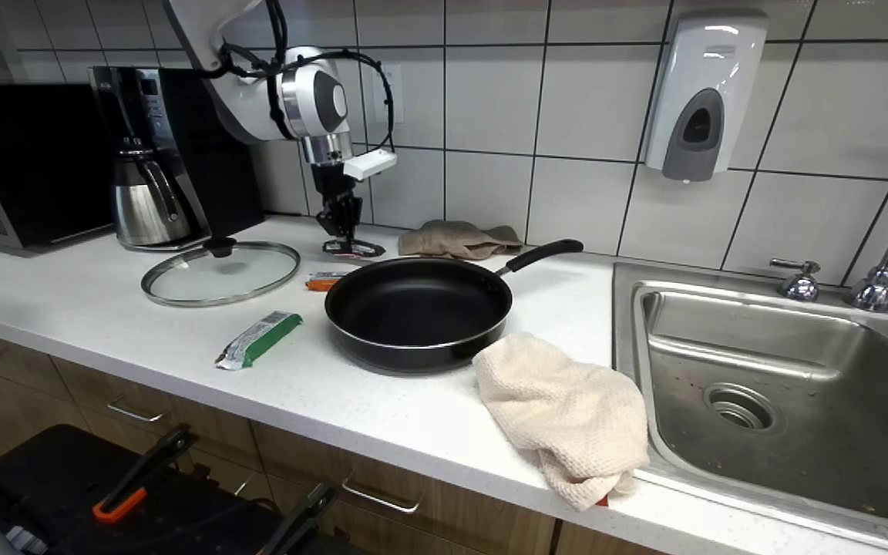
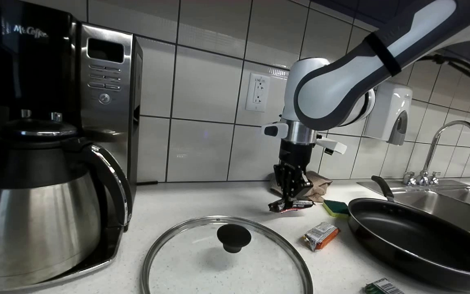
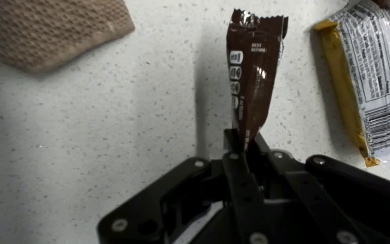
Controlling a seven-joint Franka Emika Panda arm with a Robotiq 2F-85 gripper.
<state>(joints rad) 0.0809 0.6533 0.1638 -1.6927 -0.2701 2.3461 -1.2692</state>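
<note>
Brown wrapped bar (image 3: pixel 257 67), jaws were clamped on it, near the back edge of the counter (image 1: pixel 143 331), tan cloth (image 1: pixel 452 240) lay nearby.

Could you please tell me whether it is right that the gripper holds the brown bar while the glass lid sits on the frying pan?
Not quite: the glass lid lies on the counter, not on the frying pan, as both exterior views show. The gripper does hold the brown bar.
</note>
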